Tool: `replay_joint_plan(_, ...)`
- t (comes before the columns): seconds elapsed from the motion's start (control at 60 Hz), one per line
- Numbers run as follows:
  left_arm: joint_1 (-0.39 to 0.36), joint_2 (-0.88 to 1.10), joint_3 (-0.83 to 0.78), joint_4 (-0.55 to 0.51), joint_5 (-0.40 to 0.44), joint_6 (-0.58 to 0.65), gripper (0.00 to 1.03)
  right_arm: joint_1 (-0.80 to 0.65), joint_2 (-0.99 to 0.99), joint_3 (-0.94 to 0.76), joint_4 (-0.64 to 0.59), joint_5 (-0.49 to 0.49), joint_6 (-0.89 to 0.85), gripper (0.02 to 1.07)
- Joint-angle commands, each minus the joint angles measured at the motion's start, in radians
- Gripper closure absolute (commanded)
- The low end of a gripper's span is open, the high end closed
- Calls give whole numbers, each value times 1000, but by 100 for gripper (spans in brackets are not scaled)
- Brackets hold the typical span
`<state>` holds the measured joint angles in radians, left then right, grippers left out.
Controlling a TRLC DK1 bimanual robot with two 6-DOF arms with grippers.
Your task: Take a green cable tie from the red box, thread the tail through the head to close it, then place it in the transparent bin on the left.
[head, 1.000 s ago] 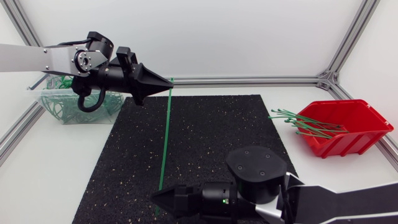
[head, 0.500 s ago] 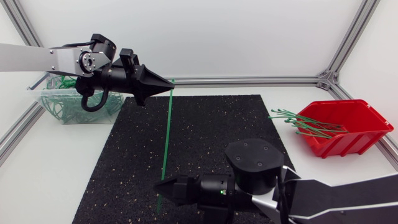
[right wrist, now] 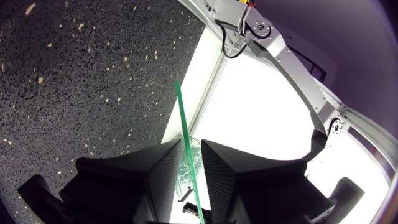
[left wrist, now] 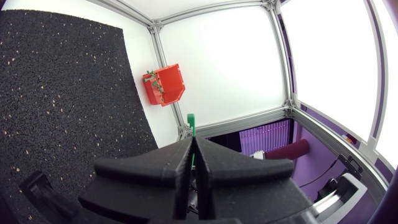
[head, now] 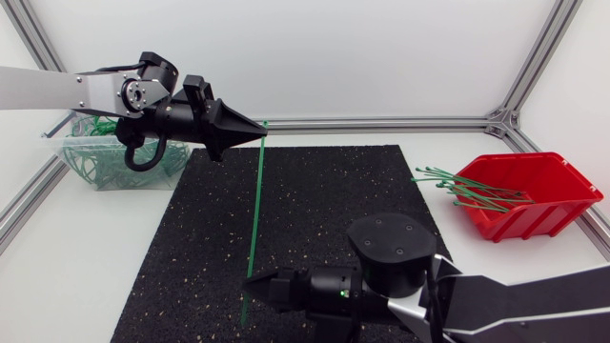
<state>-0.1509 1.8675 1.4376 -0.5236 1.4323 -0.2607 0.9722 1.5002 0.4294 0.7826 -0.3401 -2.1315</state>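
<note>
Item, nearest: our right gripper (head: pixel 253 283), matte black and wedge-fingered, is hovering over the near edge of the black speckled rubber mat (head: pixel 324 200) with its tips pointing left. Its fingers (right wrist: pixel 163 167) are standing slightly apart, and the strip described next is passing through the gap between them without being clamped.

Item: one long, straight green cable tie (head: pixel 254 205) is stretching from near to far above the middle of the mat. Its near end is lying between our right gripper's spread fingers and its far end is sitting in our left gripper.

Item, right side: a red plastic box (head: pixel 538 195) is sitting on the white table (head: pixel 76 267), just off the mat's right edge, with loose green ties (head: pixel 457 181) sticking out of it toward the left.

Item, far left: our left gripper (head: pixel 257 131) is hanging over the mat's far edge with its tips pointing right. Its fingers are pressed together, pinching the green cable tie, and the tie's head is poking out just past the tips.

Item, farthest left: a transparent plastic bin (head: pixel 95 162) is standing beside the mat's far left corner, holding looped green ties.
</note>
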Motion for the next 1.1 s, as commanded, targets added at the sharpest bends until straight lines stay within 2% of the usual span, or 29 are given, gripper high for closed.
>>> replay_joint_plan(0.0, 1, 7, 7, -9, 10, 25, 100, -4, 15, -26, 12, 0, -2, 83)
replay_joint_plan(0.283, -7, -7, 0, -10, 8, 25, 100, -4, 14, -21, 17, 0, -2, 86)
replay_joint_plan(0.5, -9, -10, -6, -10, 8, 26, 100, -1, 14, -27, 17, 0, -1, 93)
replay_joint_plan(0.783, -12, -22, -11, -10, 7, 25, 100, 11, 9, -29, 17, 1, -1, 93)
replay_joint_plan(0.867, -12, -24, -16, -10, 7, 29, 100, 11, 12, -32, 15, -7, -4, 102)
replay_joint_plan(0.95, -12, -25, -26, -10, 7, 44, 100, 3, 18, -26, 12, -7, -2, 102)
replay_joint_plan(1.083, -12, -44, -63, -10, 4, 86, 100, 2, 31, 3, 4, 38, 154, 102)
